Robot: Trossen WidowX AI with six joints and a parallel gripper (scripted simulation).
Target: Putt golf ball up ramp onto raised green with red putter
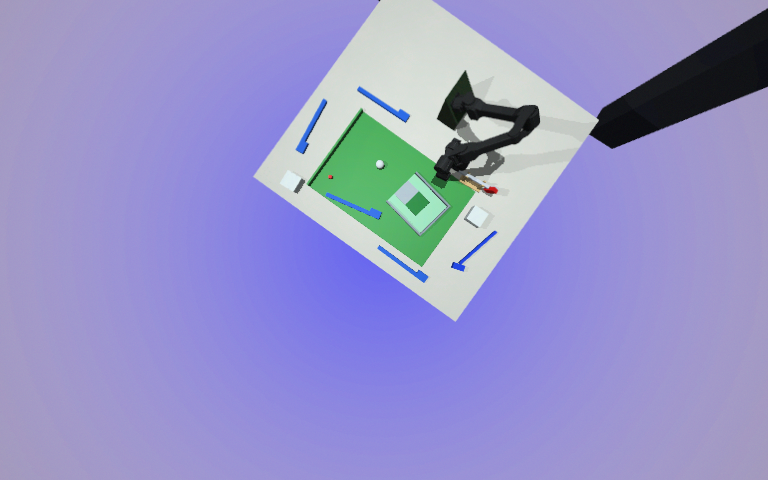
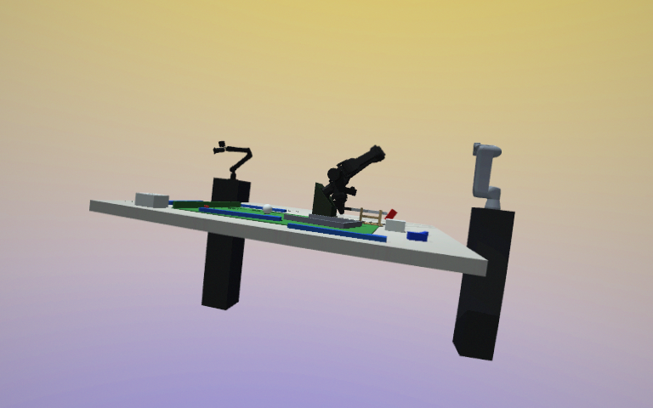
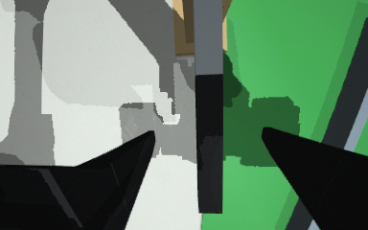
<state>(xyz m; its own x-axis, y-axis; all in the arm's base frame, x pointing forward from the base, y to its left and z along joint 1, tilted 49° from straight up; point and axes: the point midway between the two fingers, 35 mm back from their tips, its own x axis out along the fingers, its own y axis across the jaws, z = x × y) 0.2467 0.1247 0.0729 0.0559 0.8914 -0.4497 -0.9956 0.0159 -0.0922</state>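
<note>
Bright, even light; sharp arm shadows fall across the table [image 1: 407, 50].

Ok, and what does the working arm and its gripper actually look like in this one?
The arm is matte black throughout, built of blocky angular links on a dark green wedge-shaped base. The gripper has two plain black fingers tapering to points. No cables, markings or labels are visible.
</note>
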